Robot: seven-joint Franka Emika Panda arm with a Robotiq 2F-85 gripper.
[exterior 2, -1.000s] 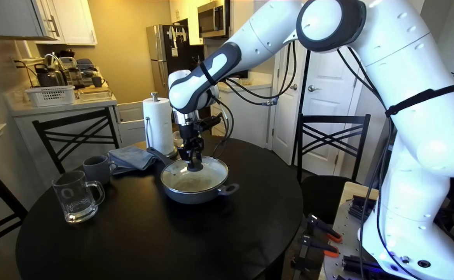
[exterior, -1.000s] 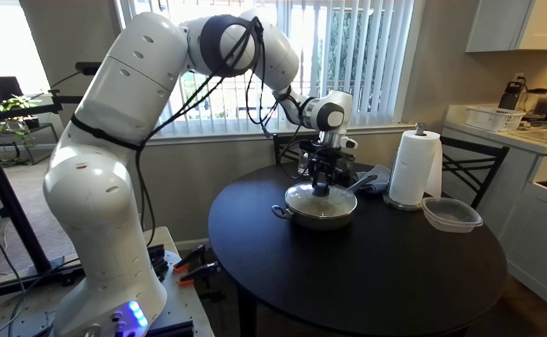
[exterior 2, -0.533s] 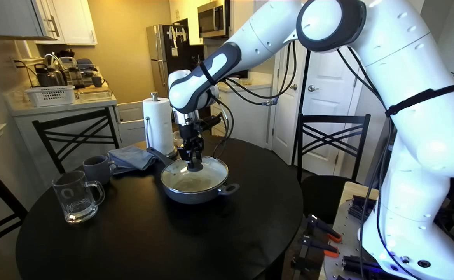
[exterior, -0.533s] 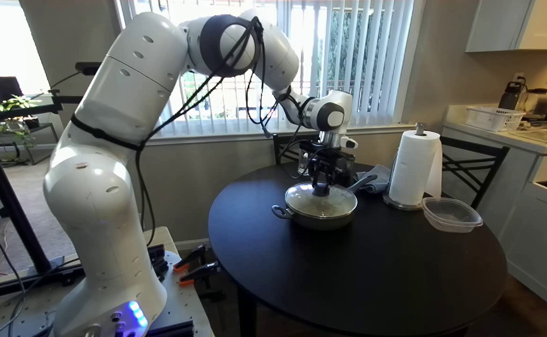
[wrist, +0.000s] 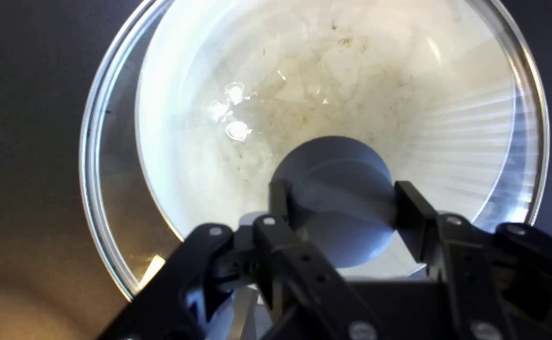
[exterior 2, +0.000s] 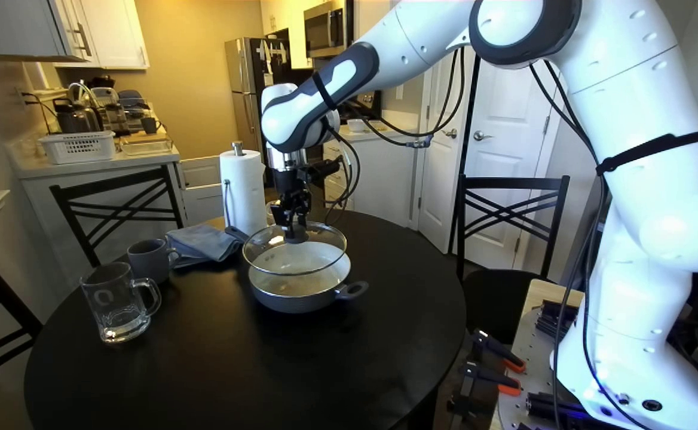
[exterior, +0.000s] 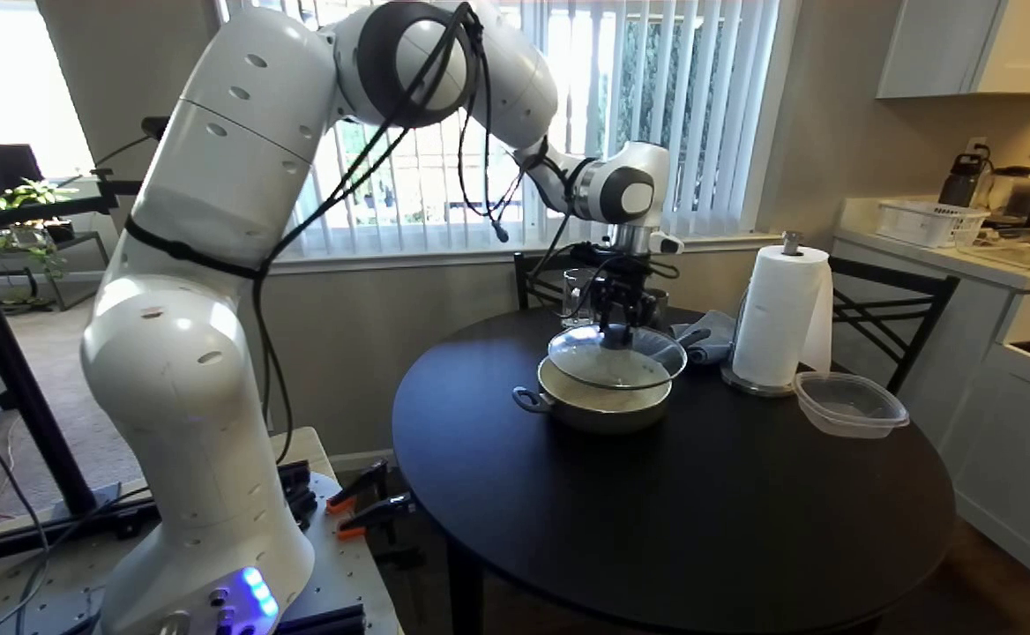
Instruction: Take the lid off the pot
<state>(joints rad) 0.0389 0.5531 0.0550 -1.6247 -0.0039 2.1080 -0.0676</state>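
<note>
In an exterior view, the pot sits on the table, away from the edges, the lid up above it. The mug is by the left edge, the cup and cloth behind. The paper roll is near the far edge.

Wide white-framed window with pale vertical blinds, strong daylight behind. Another window, overexposed, at far edge. Plain grey wall below blinds. Beige carpet; dark brown floor beside white lower cabinet. Large round black table, black chairs with crossed-slat backs near it. Kitchen warmly lit: yellowish wall, white upper cabinets, steel-and-black refrigerator, white panelled doors.
</note>
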